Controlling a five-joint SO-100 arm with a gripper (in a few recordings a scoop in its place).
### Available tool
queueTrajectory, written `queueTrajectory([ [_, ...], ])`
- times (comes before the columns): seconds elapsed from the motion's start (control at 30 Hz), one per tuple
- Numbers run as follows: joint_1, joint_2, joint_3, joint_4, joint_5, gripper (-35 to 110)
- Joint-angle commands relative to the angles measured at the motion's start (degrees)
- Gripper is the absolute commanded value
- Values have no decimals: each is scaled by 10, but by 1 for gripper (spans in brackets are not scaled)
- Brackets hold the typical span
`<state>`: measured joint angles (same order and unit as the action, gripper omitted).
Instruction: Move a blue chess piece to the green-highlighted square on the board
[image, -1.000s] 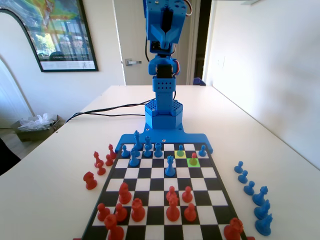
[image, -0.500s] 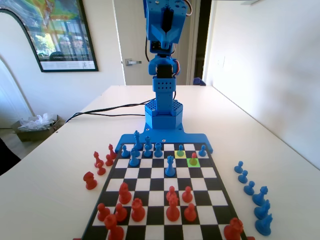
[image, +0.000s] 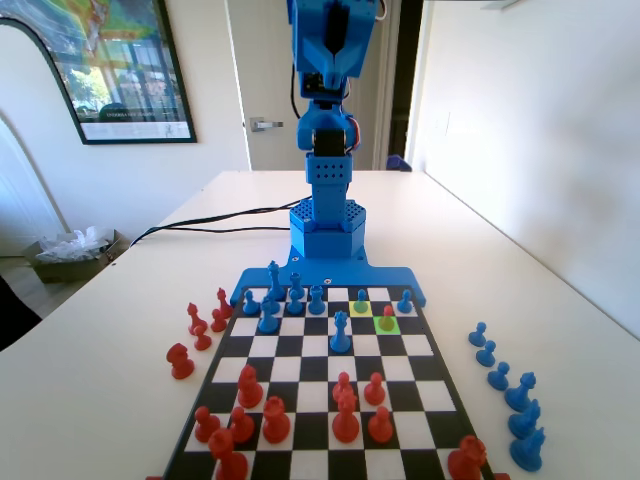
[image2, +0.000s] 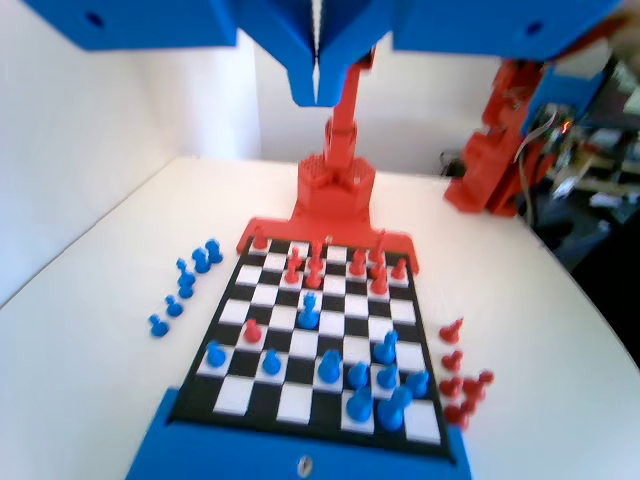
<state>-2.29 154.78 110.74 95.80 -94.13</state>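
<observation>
Blue plastic makes up the blue chess piece (image: 361, 297), a short pawn with a round head and flared base, standing on the yellow-highlighted square (image: 359, 309) in the fixed view, just right of the frame's centre. Diagonally beside it, nearer the camera and to the right, the green-highlighted square (image: 387, 325) carries a red pawn (image: 387, 317). Both squares lie at the far right part of the board (image: 420, 395), close to the blue arm (image: 328, 110), which rises upright to the top edge of the frame. More blue pieces crowd the far rows left of the pawn, and a taller blue piece (image: 340, 331) stands alone near the board's middle. Red pieces fill the near rows, and captured blue pieces (image: 505, 390) line the table (image: 100, 380) at the right.

From the wrist view, slightly blurred, the gripper (image2: 316, 70) hangs at the top centre high above the board (image2: 230, 390), its two jaws pressed together with only a thin seam between them, grasping nothing. Here the pawn (image2: 271, 362) stands in the lower left of the board, with the red pawn (image2: 252, 329) diagonally up-left of it. The highlighted colours do not appear here.
</observation>
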Motion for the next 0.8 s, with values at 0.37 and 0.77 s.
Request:
queueTrajectory([
  [0.37, -52, -306, -77, -40, 60, 2],
  [0.77, -101, -373, -14, -123, 105, 3],
])
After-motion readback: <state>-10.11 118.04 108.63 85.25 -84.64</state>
